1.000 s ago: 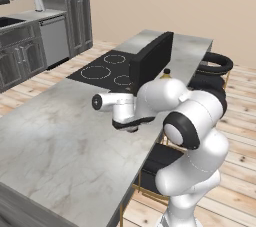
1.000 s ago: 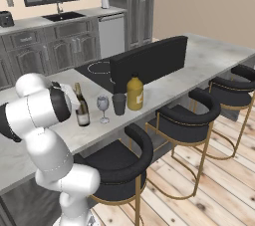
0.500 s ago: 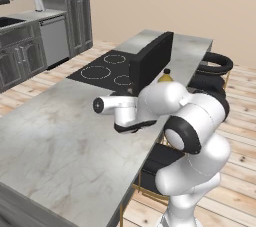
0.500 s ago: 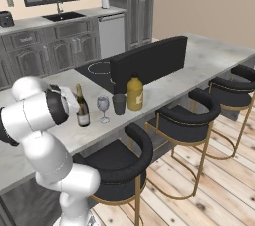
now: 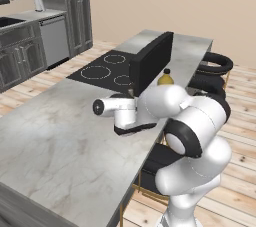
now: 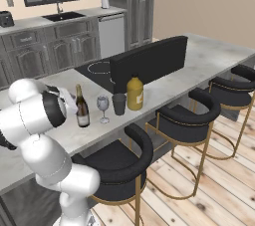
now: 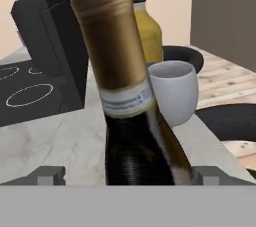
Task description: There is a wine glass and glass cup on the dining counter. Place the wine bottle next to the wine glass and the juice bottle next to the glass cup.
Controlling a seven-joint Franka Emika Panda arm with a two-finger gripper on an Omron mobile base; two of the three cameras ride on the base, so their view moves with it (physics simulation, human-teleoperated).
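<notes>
— Starting from the left in the right base view: anything changed around the gripper (image 7: 129,175)?

— Stayed spread wide, same as a second before. Straddled the wine bottle (image 6: 81,106) with a finger (image 7: 51,174) on either side. Left a clear gap on one side; pinched nothing.

— And the arm behind it?

— Shifted a little over that second. Uncovered more of the juice bottle (image 5: 166,77) in the left base view, partly hidden behind the white elbow earlier.

— About the wine bottle itself: moved at all?

— Kept its spot. Stood upright on the dining counter (image 6: 209,58), near the edge by the stools (image 6: 119,163).

— Next to the right?

— Found the wine glass (image 6: 102,106) just beside the bottle, apart from it, also upright and unmoved.

— Then?

— Saw the glass cup (image 6: 119,104) just right of the wine glass, in the same place as before.

— And the far right of the row?

— Spotted the juice bottle just beside the cup, standing before the black backsplash panel (image 6: 149,60). Could not tell whether it touched the cup. Held the same place as in the earlier frames.
</notes>
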